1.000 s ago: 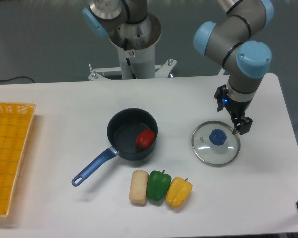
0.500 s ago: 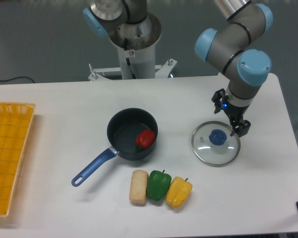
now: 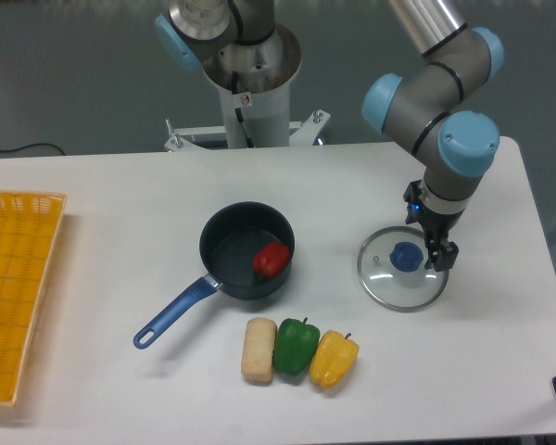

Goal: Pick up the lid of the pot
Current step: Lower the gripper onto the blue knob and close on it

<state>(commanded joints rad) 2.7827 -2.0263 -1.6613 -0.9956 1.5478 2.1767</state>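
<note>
Since the earlier frame, my jaws have shifted toward seven o'clock in the camera view, drawing nearer the blue knob (image 3: 407, 257) of the glass pot lid (image 3: 401, 280); the lid itself has not changed position. Jaws: spread wide, with nothing gripped between them. Lid: lying on the white worktop (image 3: 510, 352), toward three o'clock from the black pan (image 3: 230, 252). Relative to the knob, my jaws stand at about one o'clock, near it but not around it; their height above the glass I cannot tell. Progress: I judge the approach well advanced and the pick-up itself outstanding. Remaining for me, in order, are centring over the knob, lowering, closing on it and lifting.
</note>
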